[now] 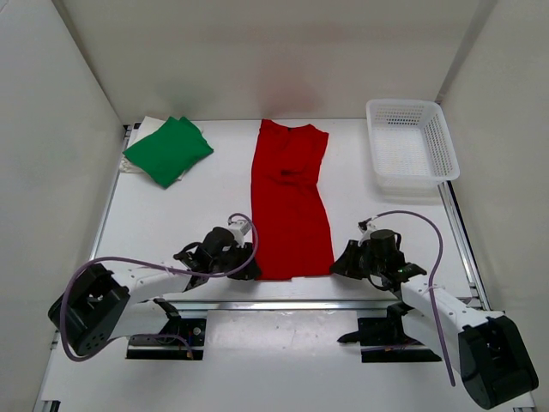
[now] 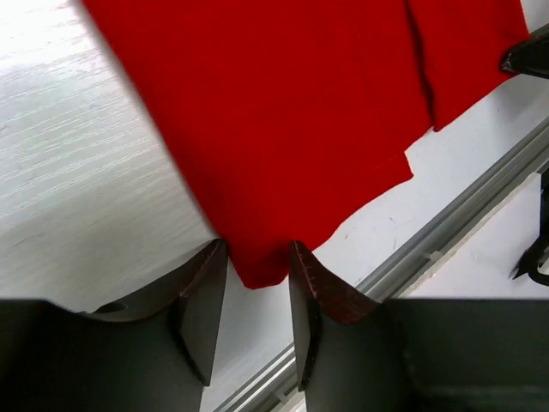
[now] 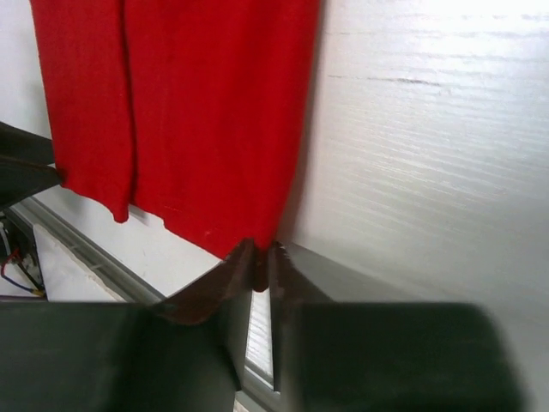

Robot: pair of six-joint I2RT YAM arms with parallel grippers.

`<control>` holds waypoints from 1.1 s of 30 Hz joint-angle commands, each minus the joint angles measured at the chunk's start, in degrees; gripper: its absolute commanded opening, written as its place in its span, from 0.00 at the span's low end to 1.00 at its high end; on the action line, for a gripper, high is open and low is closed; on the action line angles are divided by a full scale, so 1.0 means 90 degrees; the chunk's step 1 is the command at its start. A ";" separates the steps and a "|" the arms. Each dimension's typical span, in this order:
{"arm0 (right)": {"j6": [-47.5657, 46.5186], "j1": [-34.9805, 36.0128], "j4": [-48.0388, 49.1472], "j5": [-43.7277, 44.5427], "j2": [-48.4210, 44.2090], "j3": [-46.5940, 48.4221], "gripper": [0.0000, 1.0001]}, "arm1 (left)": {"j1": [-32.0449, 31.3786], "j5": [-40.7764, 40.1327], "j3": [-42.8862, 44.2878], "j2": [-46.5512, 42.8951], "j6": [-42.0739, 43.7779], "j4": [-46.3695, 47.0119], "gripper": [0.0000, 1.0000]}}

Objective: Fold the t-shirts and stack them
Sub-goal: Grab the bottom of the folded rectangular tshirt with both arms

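Over the table (image 1: 197, 215), from the top camera, you see the red t-shirt (image 1: 290, 206) lying as a long narrow strip down the middle, its long axis running from the near edge straight toward the back wall. The green t-shirt (image 1: 167, 150) sits folded at the far left corner, well apart from it, with a pale sliver (image 1: 130, 166) under its left edge that is too small to name. The white basket (image 1: 407, 142) stands at the far right. Your left arm (image 1: 163, 279) reaches in to the strip's near left corner and your right arm (image 1: 429, 296) to its near right corner. Each arm is nearest its own corner, and the whole length of cloth lies ahead of both, away from the bases. At the left wrist, the left jaws stand part open astride their corner. The red point of cloth lies between the two tips, bare table shows in the gap beneath it, and you get no sign of a firm pinch. At the right wrist, the right jaws are drawn almost together with only a thin slit between them, and the corner's tip is nipped in that slit. The strip's right edge runs straight up from the tips. You look to be taking the near hem to carry it forward along the long axis for a crosswise fold. Check the left hold before you lift, since an uneven grip would likely skew the fold.
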 commanded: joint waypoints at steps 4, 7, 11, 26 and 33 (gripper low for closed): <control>0.0068 0.0061 -0.0019 0.0091 -0.0497 0.0015 0.00 | -0.0294 0.0189 -0.0059 0.0288 -0.0094 -0.0321 0.41; 0.0126 0.0159 -0.0341 0.0111 -0.0761 -0.0044 0.00 | -0.0373 0.0316 -0.0087 0.0308 -0.0172 -0.0360 0.11; 0.0857 0.1017 -0.1111 0.0520 -0.1774 -0.0434 0.00 | -0.0490 0.0101 -0.0331 -0.0433 -0.0250 -0.1101 0.00; 0.0571 0.0974 -0.1905 0.0376 -0.1801 0.0773 0.00 | 0.0378 0.1008 0.0760 -0.1725 -0.0300 -0.2558 0.00; -0.0995 -0.0885 -0.0939 -0.0406 0.1049 0.2854 0.00 | 0.1669 0.1293 0.2887 0.0325 0.0257 -0.2050 0.00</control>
